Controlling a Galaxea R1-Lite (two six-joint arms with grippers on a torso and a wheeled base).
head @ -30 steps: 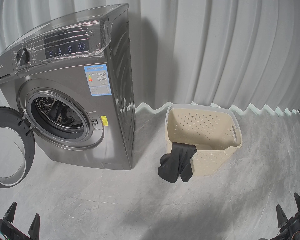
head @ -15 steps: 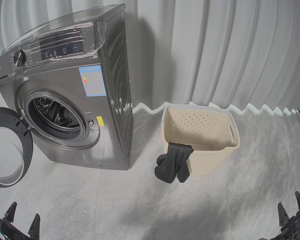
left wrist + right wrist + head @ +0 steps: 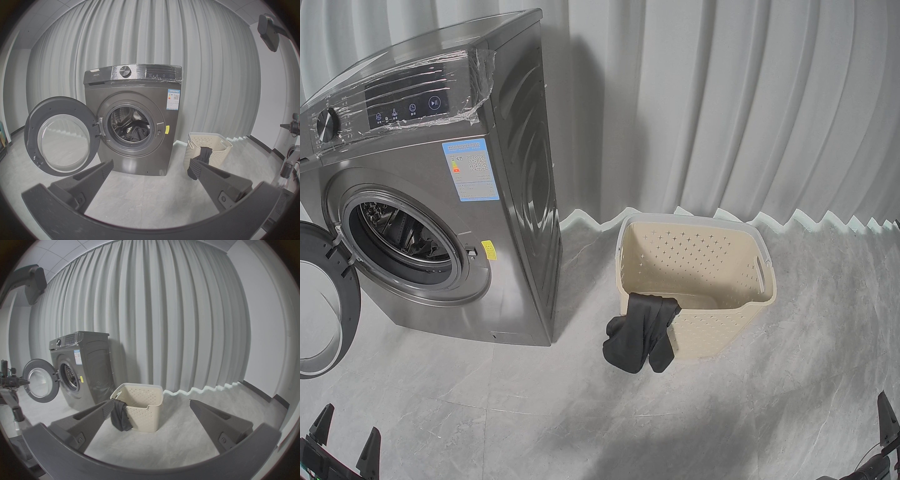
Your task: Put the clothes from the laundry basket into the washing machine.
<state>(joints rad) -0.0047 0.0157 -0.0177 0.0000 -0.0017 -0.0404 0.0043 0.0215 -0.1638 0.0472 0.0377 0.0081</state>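
The cream laundry basket point(image 3: 687, 217) stands on the floor to the right of the grey washing machine point(image 3: 506, 187). A black garment point(image 3: 640, 334) hangs over the basket's near rim, down its outside toward the floor. The machine's round door point(image 3: 328, 312) is swung open, and dark clothes point(image 3: 134, 132) lie in the drum. My left gripper point(image 3: 349, 422) is open and low at the near left, well short of the machine. My right gripper point(image 3: 150, 405) is open and empty at the near right, far from the basket point(image 3: 143, 408).
Pleated white curtains point(image 3: 737, 106) close off the back behind the machine and basket. Bare grey stone floor point(image 3: 562, 406) stretches between me and both. The open door juts out to the left of the machine's front.
The camera has turned, so machine and basket sit farther left in the picture. My right gripper now sits higher at the picture's edge. The garment hangs as before.
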